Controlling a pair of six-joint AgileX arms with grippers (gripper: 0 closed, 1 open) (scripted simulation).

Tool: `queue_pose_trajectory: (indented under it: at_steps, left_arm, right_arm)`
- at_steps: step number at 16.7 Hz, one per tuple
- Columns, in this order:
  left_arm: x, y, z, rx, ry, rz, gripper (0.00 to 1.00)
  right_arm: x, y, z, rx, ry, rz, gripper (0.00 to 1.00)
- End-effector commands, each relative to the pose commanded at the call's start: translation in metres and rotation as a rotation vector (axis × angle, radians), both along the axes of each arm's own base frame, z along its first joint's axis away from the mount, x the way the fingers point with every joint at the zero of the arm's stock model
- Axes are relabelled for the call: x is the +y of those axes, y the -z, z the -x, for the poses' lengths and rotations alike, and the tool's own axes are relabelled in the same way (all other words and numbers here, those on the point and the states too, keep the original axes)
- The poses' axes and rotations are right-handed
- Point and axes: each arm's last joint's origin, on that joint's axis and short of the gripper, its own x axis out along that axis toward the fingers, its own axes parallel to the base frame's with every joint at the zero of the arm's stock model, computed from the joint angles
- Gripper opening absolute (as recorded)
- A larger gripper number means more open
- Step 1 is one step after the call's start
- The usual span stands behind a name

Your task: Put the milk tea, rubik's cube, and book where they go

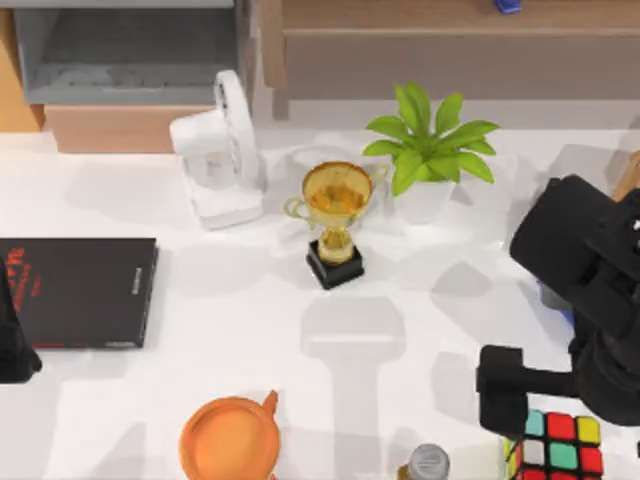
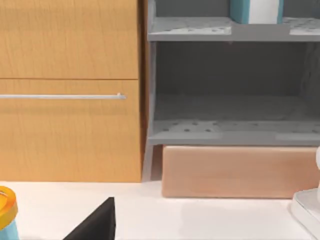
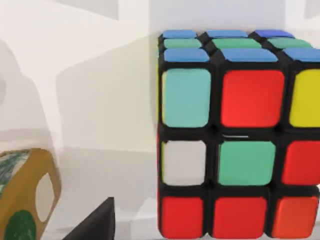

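White desk (image 1: pixel 250 330) fills the top view, with a trophy (image 1: pixel 333 222) at its middle, a plant (image 1: pixel 428 150) and a white fan (image 1: pixel 220 150) behind it, a black book (image 1: pixel 78 292) at the left and an orange bowl (image 1: pixel 230 440) at the near edge. My right arm (image 1: pixel 590 300) hangs over the near right corner, just above the cube (image 1: pixel 558 447); its fingers are hidden, so I cannot tell their state. My left arm (image 1: pixel 15 345) sits parked at the left edge.

From the left wrist, a grey shelf (image 2: pixel 230 130) stands beside a wooden cabinet (image 2: pixel 70 90); a teal book (image 2: pixel 255 10) stands on the upper shelf.

From the right wrist, the cube (image 3: pixel 235 135) rests on the desk, close below.
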Motion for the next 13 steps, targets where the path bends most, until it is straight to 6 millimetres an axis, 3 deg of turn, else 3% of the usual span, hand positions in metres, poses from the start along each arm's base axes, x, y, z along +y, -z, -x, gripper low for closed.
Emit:
queue_pose_trajectory:
  at_steps: [10,13]
  left_arm:
    - [0.000,0.000,0.000,0.000,0.000,0.000,1.00]
    - [0.000,0.000,0.000,0.000,0.000,0.000,1.00]
  right_arm:
    - [0.001,0.053,0.000,-0.007,0.000,-0.006,1.00]
    - [0.001,0.054,0.000,-0.006,0.000,-0.004,1.00]
